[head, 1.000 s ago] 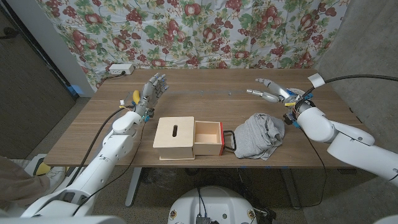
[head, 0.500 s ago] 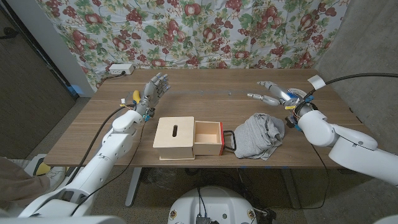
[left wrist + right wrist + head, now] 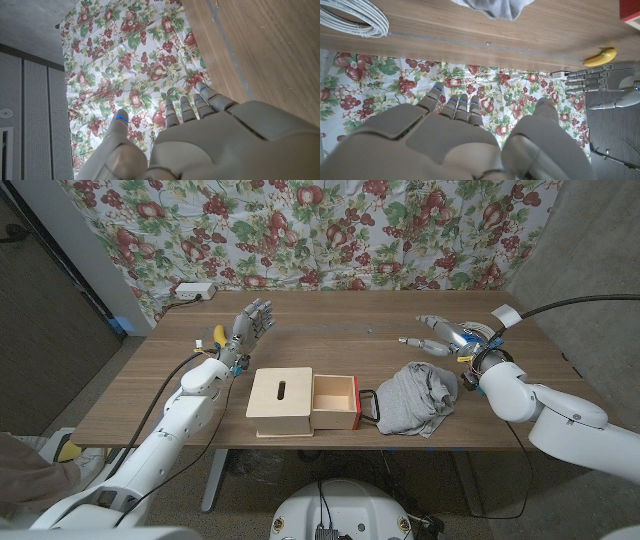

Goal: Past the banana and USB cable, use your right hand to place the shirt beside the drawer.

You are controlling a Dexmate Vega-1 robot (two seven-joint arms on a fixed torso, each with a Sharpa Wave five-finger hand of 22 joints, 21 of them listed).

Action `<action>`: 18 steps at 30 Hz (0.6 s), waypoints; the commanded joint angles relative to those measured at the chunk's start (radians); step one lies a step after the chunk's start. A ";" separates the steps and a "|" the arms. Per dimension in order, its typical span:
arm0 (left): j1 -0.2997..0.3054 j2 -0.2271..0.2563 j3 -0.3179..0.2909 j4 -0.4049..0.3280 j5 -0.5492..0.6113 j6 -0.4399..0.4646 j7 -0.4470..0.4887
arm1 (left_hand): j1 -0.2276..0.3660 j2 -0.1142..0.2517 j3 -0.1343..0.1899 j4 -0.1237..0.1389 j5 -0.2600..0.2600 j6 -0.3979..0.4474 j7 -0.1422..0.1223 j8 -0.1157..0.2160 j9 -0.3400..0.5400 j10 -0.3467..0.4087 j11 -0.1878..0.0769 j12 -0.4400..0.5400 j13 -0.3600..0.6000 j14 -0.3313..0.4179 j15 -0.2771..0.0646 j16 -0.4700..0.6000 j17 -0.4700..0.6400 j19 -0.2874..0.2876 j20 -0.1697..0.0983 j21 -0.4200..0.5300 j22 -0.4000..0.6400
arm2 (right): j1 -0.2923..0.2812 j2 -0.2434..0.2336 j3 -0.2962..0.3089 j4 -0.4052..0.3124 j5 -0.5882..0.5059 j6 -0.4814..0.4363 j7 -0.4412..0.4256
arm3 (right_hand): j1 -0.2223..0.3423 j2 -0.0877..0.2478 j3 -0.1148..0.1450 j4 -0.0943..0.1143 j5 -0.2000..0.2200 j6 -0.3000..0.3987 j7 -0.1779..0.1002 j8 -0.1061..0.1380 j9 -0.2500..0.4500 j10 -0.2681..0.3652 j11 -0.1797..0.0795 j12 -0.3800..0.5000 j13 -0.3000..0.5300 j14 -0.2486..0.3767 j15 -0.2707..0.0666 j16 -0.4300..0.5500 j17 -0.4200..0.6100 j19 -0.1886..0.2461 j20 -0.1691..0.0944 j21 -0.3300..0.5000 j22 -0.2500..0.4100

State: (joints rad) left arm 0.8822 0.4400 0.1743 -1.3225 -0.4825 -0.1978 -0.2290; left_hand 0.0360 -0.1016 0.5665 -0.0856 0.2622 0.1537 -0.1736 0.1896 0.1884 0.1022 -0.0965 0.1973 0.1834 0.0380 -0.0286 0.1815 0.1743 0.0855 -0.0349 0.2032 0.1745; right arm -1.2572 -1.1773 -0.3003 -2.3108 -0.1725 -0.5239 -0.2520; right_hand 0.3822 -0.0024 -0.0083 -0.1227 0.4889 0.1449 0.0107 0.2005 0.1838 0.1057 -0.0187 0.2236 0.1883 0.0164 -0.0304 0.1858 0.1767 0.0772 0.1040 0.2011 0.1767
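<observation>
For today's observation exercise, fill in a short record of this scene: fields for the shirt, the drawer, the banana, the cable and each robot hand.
shirt: grey shirt lies crumpled on the table, right beside the drawer's open end
drawer: wooden drawer, pulled open, red front with a black handle facing the shirt
banana: banana at the table's left side, next to the left hand
cable: coiled white cable on the table
left hand: left hand open, fingers apart, holds nothing
right hand: right hand open, above the table behind the shirt, holds nothing
</observation>
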 commanded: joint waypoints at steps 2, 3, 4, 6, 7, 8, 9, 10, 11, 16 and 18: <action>0.012 -0.001 0.003 -0.014 0.000 -0.003 0.007 | -0.004 0.001 0.001 -0.004 0.006 0.007 0.001 0.009 0.001 0.006 0.001 0.003 0.004 -0.005 -0.065 0.004 0.005 0.007 -0.018 0.000 0.004 | -0.020 -0.044 0.001 -0.041 -0.032 -0.065 0.008 | 0.010 0.002 -0.001 -0.004 0.010 0.009 -0.005 0.006 0.005 0.010 0.004 0.008 0.002 0.012 -0.025 0.009 0.003 0.012 0.028 0.011 0.003; 0.012 -0.001 0.005 -0.015 0.001 -0.004 0.007 | -0.004 0.001 0.001 -0.004 0.006 0.007 0.001 0.009 0.001 0.006 0.002 0.003 0.004 -0.005 -0.065 0.004 0.005 0.008 -0.018 0.000 0.004 | -0.026 -0.048 0.007 -0.043 -0.026 -0.067 0.008 | 0.010 0.002 -0.002 -0.003 0.011 0.010 -0.006 0.006 0.005 0.013 0.004 0.008 0.003 0.015 -0.022 0.009 0.003 0.018 0.035 0.012 0.003; 0.013 -0.001 0.005 -0.016 0.001 -0.004 0.008 | -0.004 0.001 0.001 -0.004 0.006 0.007 0.001 0.009 0.001 0.007 0.002 0.003 0.004 -0.005 -0.065 0.004 0.005 0.008 -0.018 0.000 0.004 | -0.034 -0.051 0.015 -0.044 -0.020 -0.066 0.007 | 0.010 0.002 -0.002 -0.003 0.012 0.010 -0.007 0.006 0.005 0.013 0.004 0.008 0.003 0.017 -0.021 0.010 0.003 0.023 0.042 0.014 0.003; 0.015 0.000 0.006 -0.019 0.001 -0.003 0.010 | -0.004 0.001 0.001 -0.004 0.006 0.007 0.001 0.009 0.001 0.007 0.001 0.003 0.004 -0.005 -0.065 0.004 0.005 0.007 -0.018 -0.001 0.004 | -0.040 -0.059 0.019 -0.050 -0.018 -0.071 0.009 | 0.010 0.002 -0.003 -0.003 0.013 0.011 -0.008 0.006 0.005 0.014 0.004 0.009 0.003 0.021 -0.019 0.010 0.004 0.028 0.045 0.015 0.003; 0.017 0.001 0.006 -0.021 0.002 -0.002 0.012 | -0.004 0.001 0.001 -0.004 0.006 0.007 0.003 0.009 0.001 0.007 0.002 0.003 0.004 -0.005 -0.065 0.004 0.005 0.007 -0.018 -0.001 0.004 | -0.044 -0.062 0.021 -0.052 -0.017 -0.072 0.008 | 0.010 0.002 -0.003 -0.003 0.013 0.011 -0.008 0.006 0.005 0.014 0.003 0.009 0.003 0.021 -0.020 0.010 0.004 0.028 0.045 0.015 0.003; 0.018 0.002 0.006 -0.023 0.002 -0.001 0.013 | -0.004 0.001 0.001 -0.005 0.006 0.007 0.003 0.009 0.001 0.007 0.003 0.003 0.004 -0.005 -0.065 0.004 0.005 0.007 -0.018 -0.001 0.004 | -0.047 -0.065 0.023 -0.055 -0.014 -0.075 0.011 | 0.010 0.002 -0.003 -0.003 0.013 0.012 -0.008 0.006 0.005 0.015 0.004 0.009 0.003 0.021 -0.020 0.010 0.004 0.030 0.046 0.016 0.003; 0.019 0.003 0.006 -0.025 0.002 0.000 0.014 | -0.004 0.001 0.001 -0.005 0.006 0.007 0.002 0.009 0.001 0.007 0.002 0.003 0.004 -0.005 -0.065 0.004 0.005 0.007 -0.018 -0.001 0.004 | -0.049 -0.069 0.024 -0.057 -0.013 -0.075 0.013 | 0.010 0.002 -0.004 -0.002 0.013 0.012 -0.008 0.006 0.005 0.015 0.004 0.009 0.003 0.022 -0.020 0.010 0.004 0.030 0.046 0.016 0.003; 0.021 0.003 0.005 -0.027 0.001 0.001 0.017 | -0.004 0.001 0.001 -0.005 0.006 0.007 0.003 0.009 0.001 0.007 0.002 0.003 0.004 -0.006 -0.065 0.004 0.005 0.007 -0.018 -0.001 0.004 | -0.051 -0.071 0.023 -0.060 -0.013 -0.080 0.013 | 0.010 0.002 -0.004 -0.002 0.014 0.012 -0.008 0.006 0.005 0.015 0.003 0.009 0.003 0.022 -0.020 0.010 0.004 0.031 0.043 0.016 0.003; 0.022 0.004 0.005 -0.028 0.001 0.002 0.017 | -0.004 0.002 0.000 -0.005 0.006 0.008 0.003 0.009 0.001 0.007 0.002 0.003 0.004 -0.006 -0.065 0.004 0.005 0.007 -0.018 -0.001 0.004 | -0.054 -0.074 0.025 -0.062 -0.009 -0.081 0.016 | 0.010 0.002 -0.004 -0.002 0.014 0.012 -0.009 0.006 0.005 0.016 0.003 0.009 0.003 0.022 -0.020 0.010 0.004 0.033 0.040 0.016 0.003; 0.024 0.007 0.006 -0.030 0.001 0.002 0.018 | -0.004 0.002 0.000 -0.005 0.006 0.009 0.002 0.009 0.001 0.007 0.002 0.003 0.004 -0.006 -0.065 0.004 0.005 0.007 -0.018 -0.002 0.004 | -0.065 -0.083 0.030 -0.072 -0.001 -0.088 0.015 | 0.010 0.002 -0.005 -0.002 0.015 0.013 -0.008 0.006 0.006 0.014 0.004 0.008 0.003 0.022 -0.021 0.009 0.004 0.036 0.034 0.016 0.003; 0.024 0.007 0.006 -0.030 0.000 0.001 0.018 | -0.004 0.002 0.000 -0.005 0.006 0.009 0.002 0.009 0.001 0.007 0.003 0.003 0.004 -0.006 -0.065 0.004 0.005 0.007 -0.018 -0.002 0.004 | -0.062 -0.089 0.020 -0.078 -0.011 -0.096 0.018 | 0.010 0.003 -0.005 -0.001 0.016 0.013 -0.009 0.005 0.006 0.015 0.005 0.008 0.003 0.022 -0.021 0.009 0.004 0.036 0.032 0.016 0.003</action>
State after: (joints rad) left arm 0.8999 0.4430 0.1780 -1.3443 -0.4828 -0.1976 -0.2164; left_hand 0.0360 -0.1016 0.5666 -0.0856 0.2622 0.1589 -0.1681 0.1896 0.1883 0.1022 -0.0965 0.1973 0.1834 0.0381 -0.0286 0.1815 0.1743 0.0855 -0.0348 0.2033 0.1745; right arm -1.3012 -1.2379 -0.2815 -2.3630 -0.1873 -0.5895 -0.2426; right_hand 0.3821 -0.0024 -0.0082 -0.1226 0.4994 0.1501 0.0054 0.2005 0.1837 0.1106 -0.0137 0.2236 0.1883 0.0324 -0.0356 0.1926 0.1795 0.1098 0.1390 0.2109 0.1768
